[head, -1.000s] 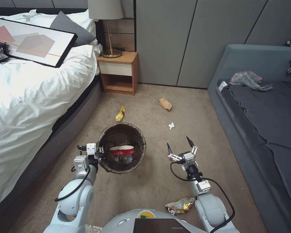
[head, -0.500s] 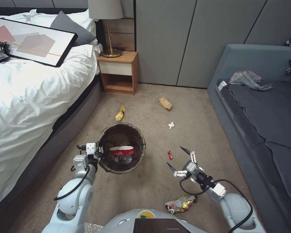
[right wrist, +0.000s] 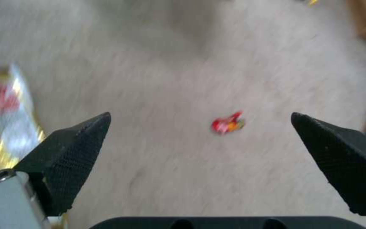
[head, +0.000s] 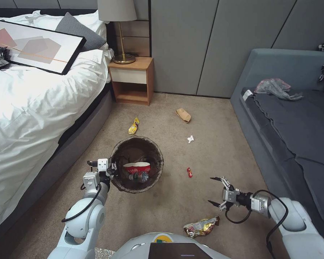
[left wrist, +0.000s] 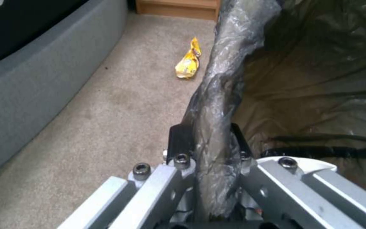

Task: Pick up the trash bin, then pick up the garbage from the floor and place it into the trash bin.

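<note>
The right gripper (head: pixel 215 190) hangs low over the carpet with jaws spread wide and empty, pointing left toward the bin. A small red scrap (head: pixel 189 172) lies ahead of its tips, slightly toward the far side; in the right wrist view the scrap (right wrist: pixel 227 122) sits between the fingers. A gold wrapper (head: pixel 201 227) lies nearer the robot. The left gripper (head: pixel 109 169) is clamped on the bin (head: pixel 136 163) rim, so the right arm is nearer the scrap

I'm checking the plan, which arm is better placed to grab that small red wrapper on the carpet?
Right. The right gripper is open and empty near the red wrapper; the left gripper is clamped on the trash bin rim.
</note>
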Robot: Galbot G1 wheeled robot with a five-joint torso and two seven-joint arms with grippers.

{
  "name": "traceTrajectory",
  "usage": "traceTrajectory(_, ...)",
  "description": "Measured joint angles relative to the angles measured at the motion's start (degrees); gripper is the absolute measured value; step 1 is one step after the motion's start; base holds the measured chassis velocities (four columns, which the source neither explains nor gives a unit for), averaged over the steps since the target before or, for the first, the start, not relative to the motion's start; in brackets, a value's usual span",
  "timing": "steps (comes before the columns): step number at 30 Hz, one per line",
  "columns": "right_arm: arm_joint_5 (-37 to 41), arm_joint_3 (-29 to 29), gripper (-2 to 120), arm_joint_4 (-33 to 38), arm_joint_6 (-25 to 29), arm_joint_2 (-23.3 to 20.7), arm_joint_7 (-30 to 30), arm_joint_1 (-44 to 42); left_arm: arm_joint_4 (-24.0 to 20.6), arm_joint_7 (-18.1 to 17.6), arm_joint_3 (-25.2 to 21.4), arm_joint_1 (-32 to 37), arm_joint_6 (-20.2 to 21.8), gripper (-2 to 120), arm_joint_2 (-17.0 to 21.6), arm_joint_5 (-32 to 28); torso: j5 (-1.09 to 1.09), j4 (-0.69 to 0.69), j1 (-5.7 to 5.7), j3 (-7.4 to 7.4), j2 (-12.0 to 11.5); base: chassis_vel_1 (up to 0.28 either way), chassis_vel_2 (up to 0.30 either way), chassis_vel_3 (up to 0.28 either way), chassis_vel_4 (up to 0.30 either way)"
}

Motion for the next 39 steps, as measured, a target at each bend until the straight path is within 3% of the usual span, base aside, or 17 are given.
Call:
traceTrajectory(17, -10.01, -12.87, 100, -14.22, 0.33, -4.3, 0.12, 7.19, 0.15, -0.1, -0.02, 0.29, 0.06, 0, -0.86, 0.86, -0.02, 0.01, 0.0, 0.0, 0.0, 0.0, 0.0, 0.0, 0.0)
traceTrajectory(39, -15.82, -17.67, 100, -22.34, 1.97, -3.46, 0.23, 8.61, 0.27, -0.24, 0.05, 0.42, 0.24, 0, -1.25, 1.18, -0.01, 0.0, 0.0, 0.0, 0.0, 0.0, 0.0, 0.0, 0.0)
